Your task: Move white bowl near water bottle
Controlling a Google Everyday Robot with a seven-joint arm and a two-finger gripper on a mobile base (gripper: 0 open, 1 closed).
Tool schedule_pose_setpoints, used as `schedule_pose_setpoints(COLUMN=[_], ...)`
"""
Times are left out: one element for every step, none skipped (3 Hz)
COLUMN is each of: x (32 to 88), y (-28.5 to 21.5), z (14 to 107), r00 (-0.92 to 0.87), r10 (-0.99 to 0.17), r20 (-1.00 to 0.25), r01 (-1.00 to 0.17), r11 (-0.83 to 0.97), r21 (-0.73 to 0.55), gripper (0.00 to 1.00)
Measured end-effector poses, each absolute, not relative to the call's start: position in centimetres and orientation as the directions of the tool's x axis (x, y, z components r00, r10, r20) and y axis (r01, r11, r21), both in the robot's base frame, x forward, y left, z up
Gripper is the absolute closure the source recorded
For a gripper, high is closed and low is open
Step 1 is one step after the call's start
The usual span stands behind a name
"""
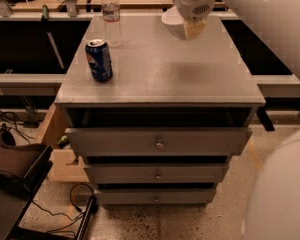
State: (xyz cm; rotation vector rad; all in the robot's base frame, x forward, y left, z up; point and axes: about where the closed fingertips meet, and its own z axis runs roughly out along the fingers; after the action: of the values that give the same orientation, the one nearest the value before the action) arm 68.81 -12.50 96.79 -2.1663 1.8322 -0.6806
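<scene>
Mid-carry: the hand [193,29] grips the white bowl [171,24] by its rim, upper centre.
Next, likely: shift left and lower it onto the counter [190,79] beside the water bottle [111,15].

— What colour is the surface [190,79]?
— Plain grey, same as the drawers [115,143] under it.
— And the pincer [193,30]?
— Pale tan, on a white arm [260,14]. It's at the far edge, clamped on the rim of the glossy white bowl [170,24].
— The rest?
— The water bottle [111,21] is clear, with a white cap and a white-and-red label. The soda can [99,60] is blue with a red-and-white logo.
</scene>
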Motion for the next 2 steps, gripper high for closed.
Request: schedule_pose_setpoints(x=[69.47, 69.49], y=[-11.92, -11.91], z=[98.35, 98.34], r00=[0.115, 0.115], r10=[-0.974, -0.975], r20=[0.193, 0.192], r01=[-0.851, -0.85], r11=[-0.197, -0.197], r21=[-0.487, -0.488], gripper=[1.0, 1.0])
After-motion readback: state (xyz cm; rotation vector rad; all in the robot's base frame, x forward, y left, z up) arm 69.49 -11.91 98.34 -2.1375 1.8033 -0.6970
